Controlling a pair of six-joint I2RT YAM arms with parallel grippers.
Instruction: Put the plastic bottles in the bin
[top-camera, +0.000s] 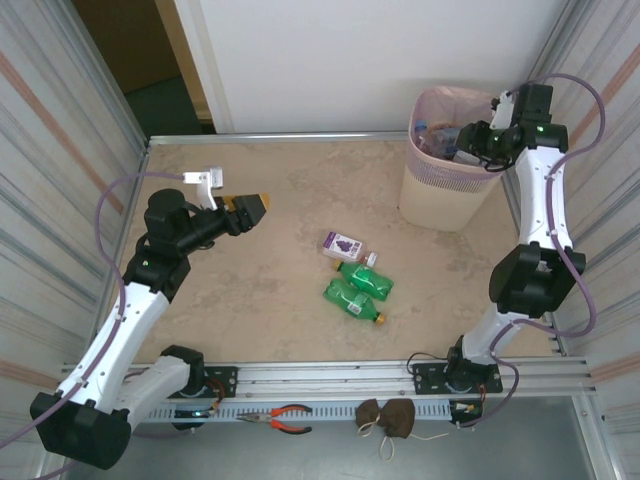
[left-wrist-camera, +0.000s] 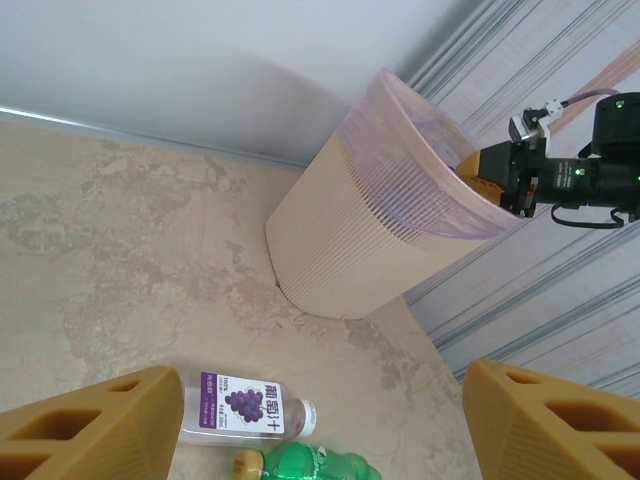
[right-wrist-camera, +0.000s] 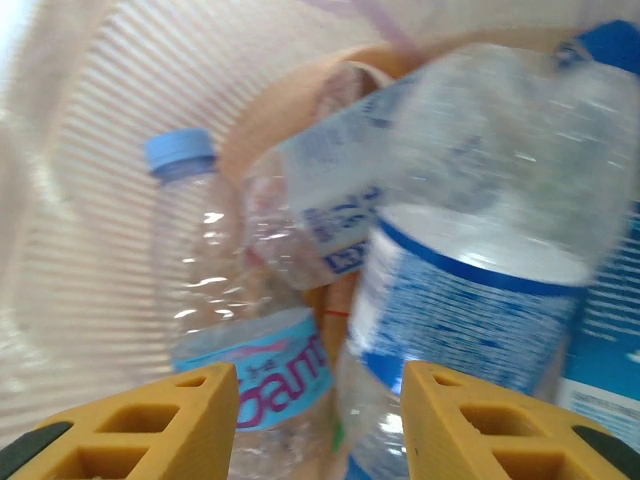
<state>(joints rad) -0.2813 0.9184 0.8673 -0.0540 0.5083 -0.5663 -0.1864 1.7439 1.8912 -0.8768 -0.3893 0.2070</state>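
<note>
Hanging over the bin (top-camera: 440, 200), the right tool (top-camera: 472, 140) stood apart above plastic bottles (right-wrist-camera: 480, 300) inside; the left tool (top-camera: 255, 208) gaped empty over the tabletop (top-camera: 250, 290).

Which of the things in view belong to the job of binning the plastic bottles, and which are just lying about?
Part of the job:
purple-label bottle
far green bottle
near green bottle
pink bin
clear bottles already in the bin

Just lying about, on the ledge in front of the arm bases:
red-handled pliers
two small brown pouches
</note>
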